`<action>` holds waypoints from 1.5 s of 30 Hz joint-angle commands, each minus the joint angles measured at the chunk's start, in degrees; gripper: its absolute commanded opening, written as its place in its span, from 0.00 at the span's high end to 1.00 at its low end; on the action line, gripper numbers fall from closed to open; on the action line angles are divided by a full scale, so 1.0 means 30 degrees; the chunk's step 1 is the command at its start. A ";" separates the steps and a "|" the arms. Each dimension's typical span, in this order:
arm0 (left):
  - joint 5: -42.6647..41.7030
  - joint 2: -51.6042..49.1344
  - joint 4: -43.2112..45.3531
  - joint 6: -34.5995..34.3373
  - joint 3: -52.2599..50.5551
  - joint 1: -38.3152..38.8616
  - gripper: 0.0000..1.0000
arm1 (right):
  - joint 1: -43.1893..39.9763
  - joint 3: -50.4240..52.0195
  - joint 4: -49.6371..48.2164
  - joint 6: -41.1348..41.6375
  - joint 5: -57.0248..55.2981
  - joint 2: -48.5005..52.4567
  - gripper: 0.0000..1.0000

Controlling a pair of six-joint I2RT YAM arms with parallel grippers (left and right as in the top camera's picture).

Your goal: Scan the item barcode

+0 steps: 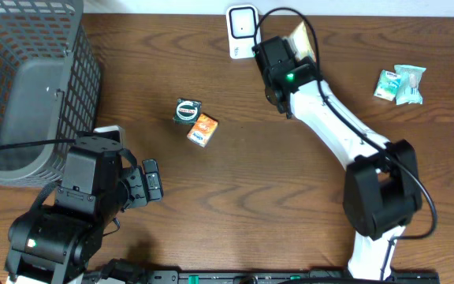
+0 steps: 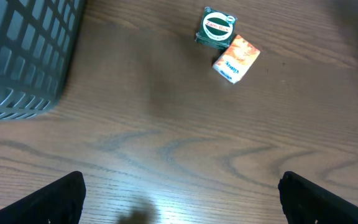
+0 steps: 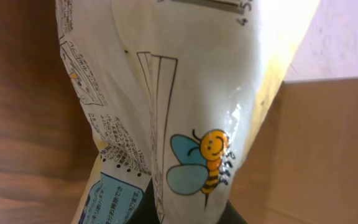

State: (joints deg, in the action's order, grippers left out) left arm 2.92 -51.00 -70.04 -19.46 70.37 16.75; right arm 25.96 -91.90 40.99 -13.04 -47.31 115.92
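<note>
My right gripper [image 1: 292, 50] is at the back of the table, shut on a white and yellow packet [image 1: 301, 38]. The packet is held up just right of the white scanner [image 1: 243, 30]. In the right wrist view the packet [image 3: 185, 106] fills the frame, showing a bee drawing and printed text, with the gripper [image 3: 179, 216] clamped on its lower end. My left gripper [image 1: 152, 180] rests near the front left, open and empty, its fingers [image 2: 55, 202] spread wide over bare wood.
A grey plastic basket [image 1: 30, 79] takes up the back left corner. A green-labelled box [image 1: 187, 110] and an orange box [image 1: 203, 129] lie together mid-table. A teal packet [image 1: 400, 84] lies at the far right.
</note>
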 commanded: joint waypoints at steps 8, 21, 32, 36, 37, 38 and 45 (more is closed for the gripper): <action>0.0029 0.0051 0.0007 0.0036 -0.0015 -0.0022 0.03 | 0.0627 -0.0313 0.2528 0.1137 -0.4284 0.3264 0.96; 0.0029 0.0051 0.0015 0.0036 -0.0015 -0.0022 0.02 | 0.4648 -0.1144 0.4881 0.3577 0.4524 0.2550 0.41; 0.0029 0.0051 0.0015 0.0036 -0.0015 -0.0022 0.03 | 0.1231 -0.5690 0.7512 0.4546 0.9646 0.1785 0.11; 0.0029 0.0051 0.0015 0.0036 -0.0015 -0.0022 0.03 | -0.1260 -0.5253 0.6776 0.3803 1.4863 0.1909 0.11; 0.0029 0.0051 0.0015 0.0036 -0.0015 -0.0022 0.03 | -0.1792 -0.4991 0.6579 0.3359 1.6320 0.1953 0.10; 0.0029 0.0051 0.0007 0.0036 -0.0015 -0.0022 0.02 | -0.2317 -0.4670 0.6346 0.2936 1.7697 0.1974 0.10; 0.0029 0.0051 0.0015 0.0036 -0.0015 -0.0022 0.02 | -0.4051 -0.1741 0.4240 0.1887 2.2185 0.2018 0.07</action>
State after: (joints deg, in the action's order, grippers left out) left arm 2.94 -51.00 -70.04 -19.46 70.37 16.78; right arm 13.50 -100.18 55.05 -5.06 9.45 122.08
